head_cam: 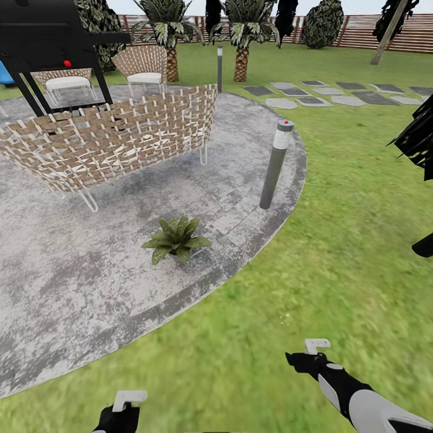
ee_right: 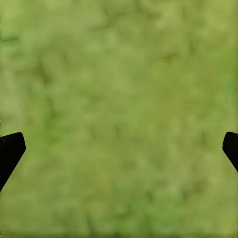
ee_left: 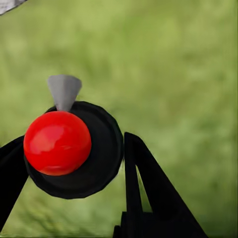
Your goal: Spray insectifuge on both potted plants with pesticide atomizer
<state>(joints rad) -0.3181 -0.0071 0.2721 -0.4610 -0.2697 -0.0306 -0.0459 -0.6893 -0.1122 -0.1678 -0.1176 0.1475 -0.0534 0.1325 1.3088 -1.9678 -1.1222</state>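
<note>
At the bottom of the head view both arms reach out over the lawn (head_cam: 337,258). The left hand (head_cam: 123,404), bottom left of centre, is closed on the atomizer (ee_left: 69,148): in the left wrist view its black body with the red neck and grey spray tip sits between the two dark fingers (ee_left: 148,183), touching them, seen end-on against blurred grass. In the head view a pale grey piece of the gripper sticks up from that hand. The right hand (head_cam: 313,355), lower right, has a similar pale piece above its black wrist; in the right wrist view its fingertips (ee_right: 10,151) stand far apart at the two edges of the frame with nothing but grass between them, so it is wide open and holds nothing.

Further off, just left of centre, a potted plant (head_cam: 176,239) stands on the grey patio (head_cam: 72,282), near its curved edge. Right of it and beyond, a bollard lamp (head_cam: 275,163) with a red dot rises at the patio's rim. A woven sofa (head_cam: 114,138) fills the upper left, with chairs (head_cam: 144,67) behind it. Stepping stones (head_cam: 337,93) cross the grass at upper right, and palms (head_cam: 242,36) and a slatted fence (head_cam: 361,30) close the top.
</note>
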